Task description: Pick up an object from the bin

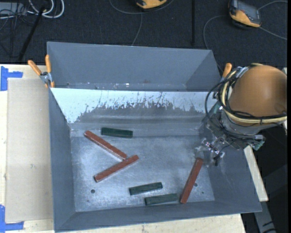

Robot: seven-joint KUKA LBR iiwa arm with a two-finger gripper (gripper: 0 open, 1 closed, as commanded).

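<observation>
Bin: grey metal, with loose sticks scattered on its floor.
Far green stick: dark and short, lying near the far wall in the left half.
Long brown stick: just in front of the far green stick, slanting from the far left toward the middle.
Second brown stick: its right end meets the long brown stick's right end, and it slants down toward the near left.
Middle green stick: near the front edge, about mid-bin, lying nearly level.
Front green stick: just in front of the middle green stick; its right end is at the foot of the right brown stick.
Right brown stick: in the right part of the floor, running steeply from the front edge up toward the right wall.
Pincer: at the far end of the right brown stick. I cannot tell whether it is open or closed, or whether it has hold of the stick.
Orange cover: on the wrist, over the bin's right edge.
</observation>
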